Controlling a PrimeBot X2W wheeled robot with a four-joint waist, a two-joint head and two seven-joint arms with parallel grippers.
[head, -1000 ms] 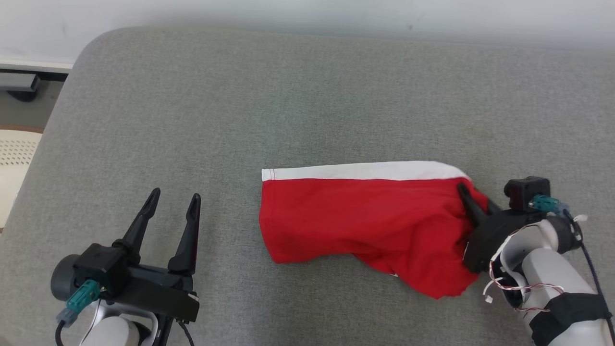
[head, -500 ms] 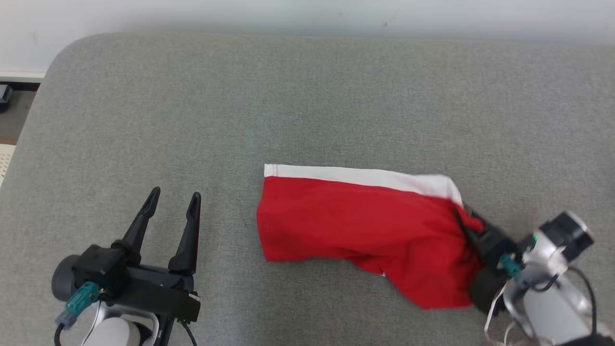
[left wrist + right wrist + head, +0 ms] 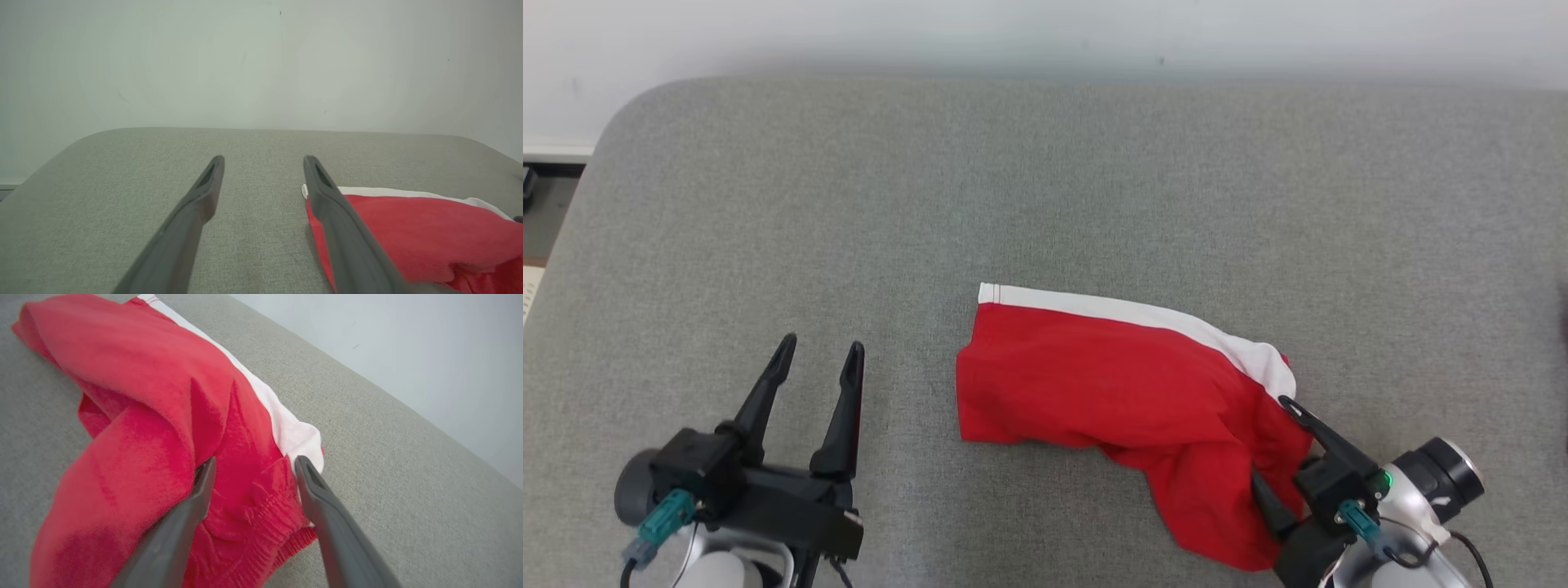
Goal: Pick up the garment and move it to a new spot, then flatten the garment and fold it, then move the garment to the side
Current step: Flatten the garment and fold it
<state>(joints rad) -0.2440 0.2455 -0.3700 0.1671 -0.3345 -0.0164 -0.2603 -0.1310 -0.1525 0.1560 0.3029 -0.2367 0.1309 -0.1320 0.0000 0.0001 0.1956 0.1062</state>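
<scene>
The garment (image 3: 1094, 376) is red with a white stripe along its far edge and lies crumpled on the grey padded table (image 3: 1045, 180), right of centre. My right gripper (image 3: 1272, 439) stands open at its near right end, the fingers straddling the gathered red waistband. In the right wrist view the garment (image 3: 163, 396) bunches between and to the left of the right gripper (image 3: 256, 460). My left gripper (image 3: 822, 343) rests open at the lower left, apart from the cloth. The left wrist view shows the left gripper (image 3: 263, 160) with nothing between its fingers and the garment (image 3: 408, 228) to its right.
A white wall (image 3: 1045, 33) runs behind the table's far edge. The table's rounded far-left corner (image 3: 629, 114) drops to a strip of floor (image 3: 539, 212). Bare grey surface stretches across the far half and the left side.
My right gripper was shut on the garment's right end and has opened. That end has been dragged toward the near edge, slanting the white stripe. The left arm has not moved.
</scene>
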